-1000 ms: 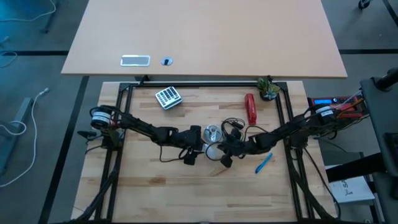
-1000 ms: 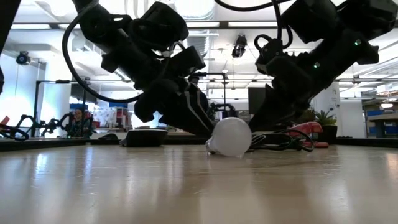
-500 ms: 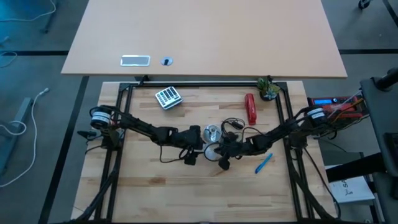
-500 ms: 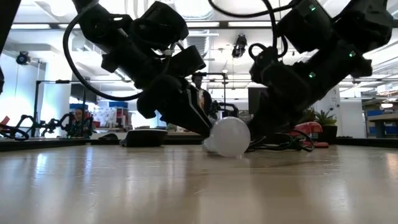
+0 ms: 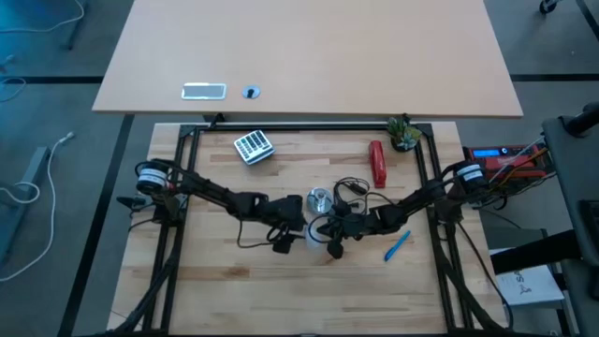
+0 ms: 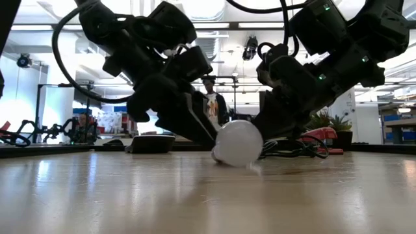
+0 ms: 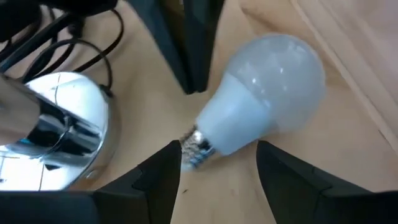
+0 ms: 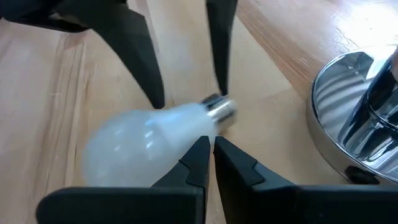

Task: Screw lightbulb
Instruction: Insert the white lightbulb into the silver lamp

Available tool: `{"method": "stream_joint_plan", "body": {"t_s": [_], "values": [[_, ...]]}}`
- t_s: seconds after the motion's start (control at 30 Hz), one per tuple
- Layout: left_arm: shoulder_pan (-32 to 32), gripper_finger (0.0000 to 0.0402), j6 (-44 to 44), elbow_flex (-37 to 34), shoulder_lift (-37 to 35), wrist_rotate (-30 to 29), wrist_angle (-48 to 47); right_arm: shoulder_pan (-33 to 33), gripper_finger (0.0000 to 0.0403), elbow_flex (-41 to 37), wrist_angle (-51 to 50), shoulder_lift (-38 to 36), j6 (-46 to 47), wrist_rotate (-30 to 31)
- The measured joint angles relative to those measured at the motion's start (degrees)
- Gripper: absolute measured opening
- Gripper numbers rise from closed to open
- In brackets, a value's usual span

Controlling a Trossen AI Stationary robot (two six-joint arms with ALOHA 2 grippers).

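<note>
A: High view. Both hands meet mid-tabletop (image 5: 234, 281); bulb (image 5: 315, 232) lies between left hand (image 5: 292, 228) and right hand (image 5: 334, 234), just near of the socket (image 5: 320, 198). Step, as I judge it: picking up the bulb; nothing screwed yet.

B: Low view. Bulb (image 6: 238, 143) rests on the wood, both hands crowding it.

A: Left wrist view. Left fingers (image 7: 155, 180) stand apart, straddling the bulb's screw end (image 7: 198, 145); not clamped.

B: Right wrist view. Right fingers (image 8: 196, 158) are pressed together, tips by the bulb's neck, holding nothing.

A: Next, probably: left hand closes on the neck, lifts, aims the thread at the socket.
</note>
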Motion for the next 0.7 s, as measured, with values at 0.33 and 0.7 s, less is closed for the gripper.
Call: {"method": "stream_joint_plan", "body": {"t_s": [0.33,0.7], "values": [[-0.91,0.0194,-1.23,0.00,0.00,0.89,-0.07,-1.42,0.0018,0.02,-2.78,-2.91,-2.55,1.83],[-1.00,0.0194,-2.77,0.06,0.00,-1.31,2.29,2.49,0.0018,0.07,-5.16,-11.55,-11.11,-9.32]]}}
